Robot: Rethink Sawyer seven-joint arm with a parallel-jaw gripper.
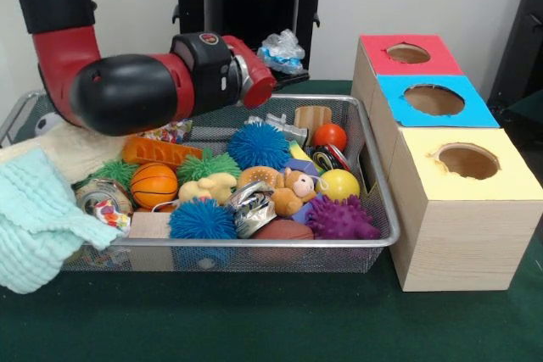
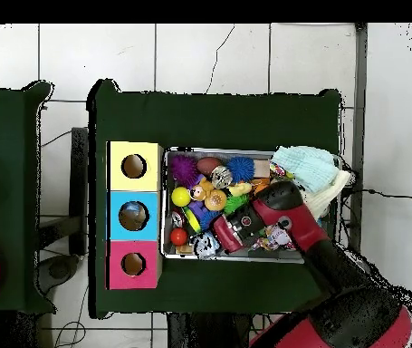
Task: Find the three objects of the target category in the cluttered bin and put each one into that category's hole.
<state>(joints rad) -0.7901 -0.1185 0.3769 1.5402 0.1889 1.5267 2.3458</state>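
My arm (image 1: 127, 82) reaches in from my shoulder side and bends at a bulky black elbow joint, forearm lying nearly level. My red and black wrist (image 2: 236, 228) hides my claw, so its state can't be told.

silver wire-mesh bin (image 1: 373, 177), toy-crammed, beside three boxes

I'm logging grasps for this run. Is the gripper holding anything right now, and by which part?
That cannot be told: the arm hangs over the cluttered bin, but its gripper end is not clearly visible in either view.
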